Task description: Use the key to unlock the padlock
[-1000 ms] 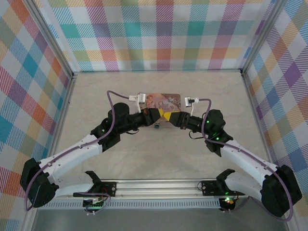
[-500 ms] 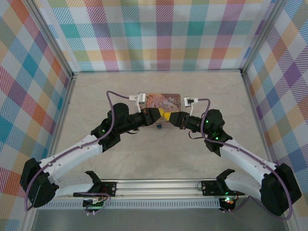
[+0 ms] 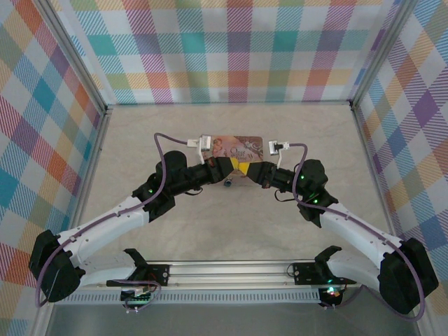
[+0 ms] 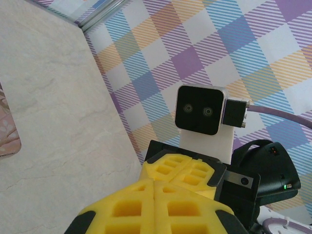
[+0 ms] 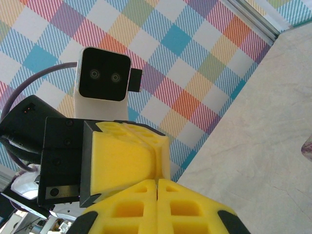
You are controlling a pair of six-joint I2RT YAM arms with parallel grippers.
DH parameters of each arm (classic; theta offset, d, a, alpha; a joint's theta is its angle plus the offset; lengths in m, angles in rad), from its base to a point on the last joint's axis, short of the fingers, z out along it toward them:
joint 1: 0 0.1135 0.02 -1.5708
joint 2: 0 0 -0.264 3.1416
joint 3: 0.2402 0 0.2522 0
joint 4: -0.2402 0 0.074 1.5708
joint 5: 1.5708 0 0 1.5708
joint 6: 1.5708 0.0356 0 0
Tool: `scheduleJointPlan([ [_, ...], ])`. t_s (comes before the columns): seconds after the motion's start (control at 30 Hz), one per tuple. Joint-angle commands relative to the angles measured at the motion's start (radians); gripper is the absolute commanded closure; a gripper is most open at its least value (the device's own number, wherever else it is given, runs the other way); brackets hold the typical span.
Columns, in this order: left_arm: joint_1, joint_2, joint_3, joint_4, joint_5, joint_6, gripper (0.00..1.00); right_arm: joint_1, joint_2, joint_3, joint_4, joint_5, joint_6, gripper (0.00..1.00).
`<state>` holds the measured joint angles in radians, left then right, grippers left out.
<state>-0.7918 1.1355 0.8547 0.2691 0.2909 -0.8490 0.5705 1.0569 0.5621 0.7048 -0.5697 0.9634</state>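
Barely anything has shifted: two claws, left claw (image 4: 154,190) and right claw (image 5: 157,187), stay tip to tip, pads pressed together, anything pinched hidden. One padlock (image 3: 229,183) shows just under them, by one tin (image 3: 238,145).

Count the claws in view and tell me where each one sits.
2. The left claw and the right claw meet tip to tip by the near edge of the tin. None seems hidden.

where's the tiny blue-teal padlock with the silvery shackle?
Top view, mid-table: the padlock is just nearside of where the left gripper and right gripper meet, the pink-beige illustrated tin beyond them.
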Motion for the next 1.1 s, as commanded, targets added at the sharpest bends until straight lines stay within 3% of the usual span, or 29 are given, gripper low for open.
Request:
scheduleJointPlan([
  [0.0,-0.019,-0.029,-0.010,0.047,0.024,-0.004,0.86,-0.003,-0.023,-0.012,0.032,-0.005,-0.024,1.00],
  [0.07,-0.019,-0.042,-0.008,0.025,0.012,0.003,0.73,-0.003,-0.035,-0.012,0.019,-0.010,-0.035,1.00],
  [0.27,-0.019,-0.067,0.002,-0.019,0.001,0.027,0.73,-0.003,-0.072,-0.011,-0.043,-0.017,-0.075,1.00],
  [0.57,-0.019,-0.019,0.014,0.014,0.035,0.002,0.78,-0.004,-0.086,-0.010,-0.039,-0.019,-0.070,1.00],
  [0.73,-0.021,-0.001,0.024,0.028,0.050,0.001,0.98,-0.003,-0.083,-0.016,-0.041,-0.014,-0.067,1.00],
  [0.83,-0.021,-0.003,0.027,0.023,0.045,0.003,1.00,-0.003,-0.087,-0.016,-0.053,-0.004,-0.070,0.99],
  [0.93,-0.022,-0.010,0.023,0.014,0.035,0.008,1.00,-0.003,-0.099,-0.019,-0.067,0.017,-0.067,0.71],
  [1.07,-0.021,-0.016,0.018,0.015,0.025,0.007,1.00,-0.004,-0.121,-0.037,-0.035,0.052,-0.046,0.57],
])
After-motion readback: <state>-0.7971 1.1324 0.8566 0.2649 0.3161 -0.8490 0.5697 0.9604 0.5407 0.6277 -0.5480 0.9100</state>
